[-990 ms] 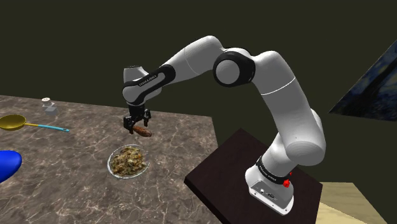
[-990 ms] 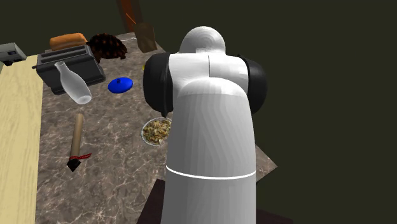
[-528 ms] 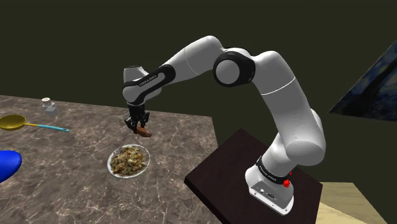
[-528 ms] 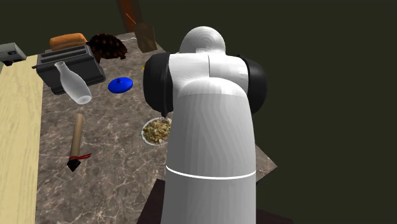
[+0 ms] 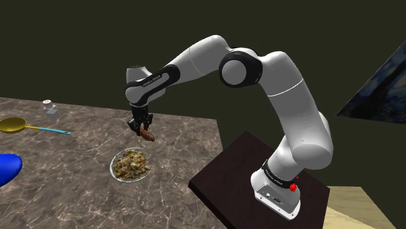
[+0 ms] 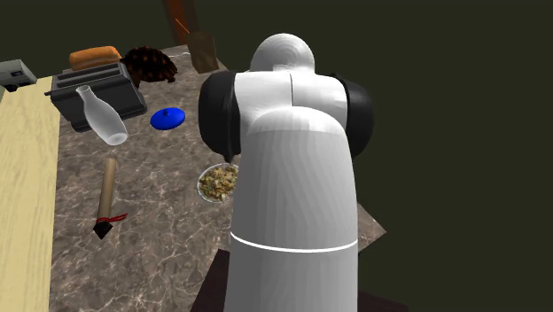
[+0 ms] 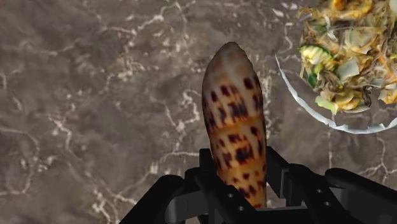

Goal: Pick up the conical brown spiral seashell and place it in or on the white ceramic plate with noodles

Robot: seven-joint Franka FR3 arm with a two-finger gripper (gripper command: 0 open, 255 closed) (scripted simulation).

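A brown spotted conical seashell [image 7: 234, 121] is clasped between my black fingers, its pointed end sticking out past the fingertips. In the shoulder view my gripper [image 5: 142, 126] is shut on the seashell [image 5: 148, 135] and holds it a little above the marble counter. The white plate [image 5: 115, 172] of noodles sits just below and toward the shoulder view's lower left of the shell. In the wrist view the plate's rim [image 7: 310, 109] curves close beside the shell. The plate [image 6: 203, 191] also peeks out beside my arm in the second exterior view.
A blue lid [image 5: 8, 166], a yellow spoon [image 5: 14, 123] with a teal handle and a small shaker [image 5: 49, 108] lie toward the shoulder view's left. The second exterior view has a toaster [image 6: 93, 96], a glass bottle [image 6: 100, 115], a wooden-handled tool [image 6: 106, 191] and a blue lid [image 6: 167, 118].
The fingers went from open around the seashell to shut on it, and the shell has risen slightly off the counter. The plate has not moved.
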